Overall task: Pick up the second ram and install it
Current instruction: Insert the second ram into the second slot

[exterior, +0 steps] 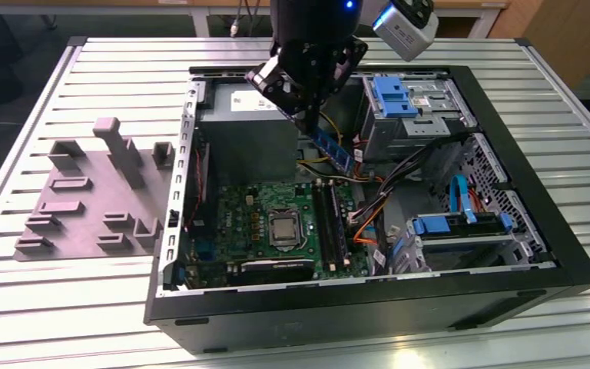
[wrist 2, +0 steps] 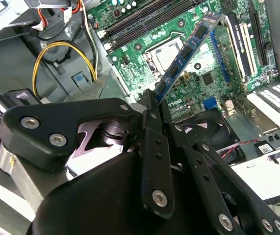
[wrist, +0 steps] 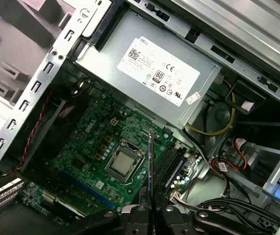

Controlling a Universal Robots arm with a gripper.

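The second ram [exterior: 332,149], a thin stick with black chips, hangs tilted inside the open computer case [exterior: 541,192], above the motherboard [exterior: 243,207]. My gripper [exterior: 313,127] is shut on its upper end. In the second wrist view the ram [wrist 2: 189,46] sticks out from between the black fingers [wrist 2: 152,127] over the green board. In the first wrist view the ram [wrist: 150,166] shows edge-on, rising from my gripper [wrist: 150,208], next to the processor socket [wrist: 122,164]. The long black memory slots [exterior: 328,223] lie below the ram and toward the case's front.
A mauve-grey fixture plate [exterior: 90,200] with raised blocks lies on the slatted table at the exterior view's left. Inside the case are a grey power supply [wrist: 159,73], blue drive cages [exterior: 398,96], and loose yellow, orange and black cables [exterior: 377,192] beside the slots.
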